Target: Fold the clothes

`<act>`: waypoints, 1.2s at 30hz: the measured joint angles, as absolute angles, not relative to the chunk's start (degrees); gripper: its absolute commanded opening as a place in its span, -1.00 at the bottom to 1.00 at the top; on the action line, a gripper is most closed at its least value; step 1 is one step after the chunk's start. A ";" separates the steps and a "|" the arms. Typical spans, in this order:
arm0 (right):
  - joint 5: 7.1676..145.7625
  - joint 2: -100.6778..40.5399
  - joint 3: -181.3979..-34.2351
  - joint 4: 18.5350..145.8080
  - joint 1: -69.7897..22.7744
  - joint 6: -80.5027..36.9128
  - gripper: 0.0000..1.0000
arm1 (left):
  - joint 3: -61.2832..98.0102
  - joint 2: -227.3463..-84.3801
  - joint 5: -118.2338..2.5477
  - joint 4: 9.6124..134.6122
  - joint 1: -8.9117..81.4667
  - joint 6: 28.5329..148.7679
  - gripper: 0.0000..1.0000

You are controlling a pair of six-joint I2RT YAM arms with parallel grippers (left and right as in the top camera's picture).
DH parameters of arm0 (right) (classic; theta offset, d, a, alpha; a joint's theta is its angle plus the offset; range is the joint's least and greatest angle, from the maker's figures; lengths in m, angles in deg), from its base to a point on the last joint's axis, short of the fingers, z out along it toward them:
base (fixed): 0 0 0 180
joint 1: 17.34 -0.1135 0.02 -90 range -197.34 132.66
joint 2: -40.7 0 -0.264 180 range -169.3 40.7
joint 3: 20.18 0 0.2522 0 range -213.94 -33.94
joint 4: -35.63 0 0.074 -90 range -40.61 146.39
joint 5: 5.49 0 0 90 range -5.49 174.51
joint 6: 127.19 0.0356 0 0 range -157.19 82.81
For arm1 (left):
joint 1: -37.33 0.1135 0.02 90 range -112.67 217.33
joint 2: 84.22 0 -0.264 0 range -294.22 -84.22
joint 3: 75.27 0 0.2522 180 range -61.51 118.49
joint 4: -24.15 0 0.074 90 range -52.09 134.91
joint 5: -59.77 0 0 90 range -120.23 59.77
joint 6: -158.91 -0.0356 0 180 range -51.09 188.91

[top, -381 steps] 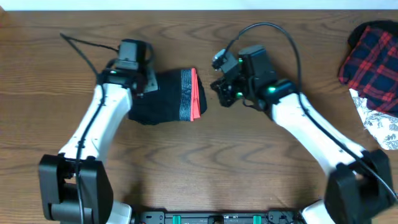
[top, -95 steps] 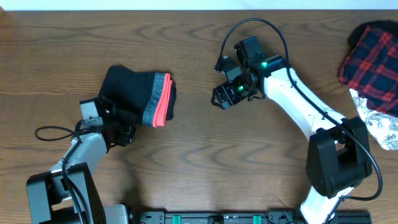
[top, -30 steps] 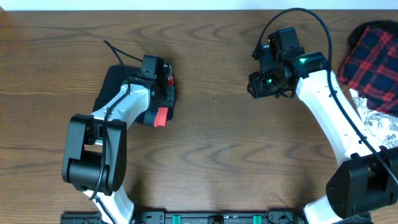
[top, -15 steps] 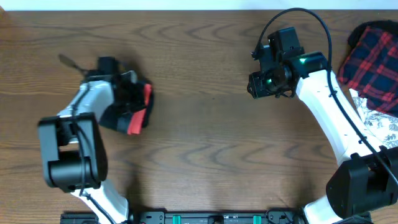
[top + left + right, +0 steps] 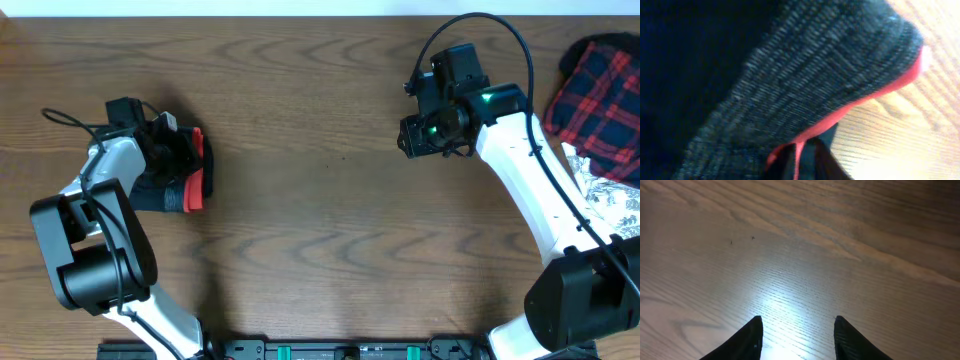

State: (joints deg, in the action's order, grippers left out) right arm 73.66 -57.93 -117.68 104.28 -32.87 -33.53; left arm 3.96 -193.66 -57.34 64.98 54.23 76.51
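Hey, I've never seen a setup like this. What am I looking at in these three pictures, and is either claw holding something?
These are two robot arms at a wooden table, each ending in a two-finger gripper. The wide picture comes from a camera fixed above the table. The other two come from small cameras on the wrists, each looking along its own arm's fingers. The left gripper is on a bundle of black trousers with a grey waistband edged in red. Its close-up shows the fingers opening at that red edge. The right gripper is open over bare wood and holds nothing. At the table's right edge lie a plaid garment and a floral cloth.
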 measured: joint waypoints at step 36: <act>73.63 -57.93 -117.68 106.82 -32.90 -33.53 -0.10 | -26.88 -170.80 -42.57 40.82 73.31 112.44 0.45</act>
State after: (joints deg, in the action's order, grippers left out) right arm 73.63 -57.93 -117.68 106.82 -32.90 -33.53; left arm -26.88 -170.80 -42.57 40.82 73.31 112.44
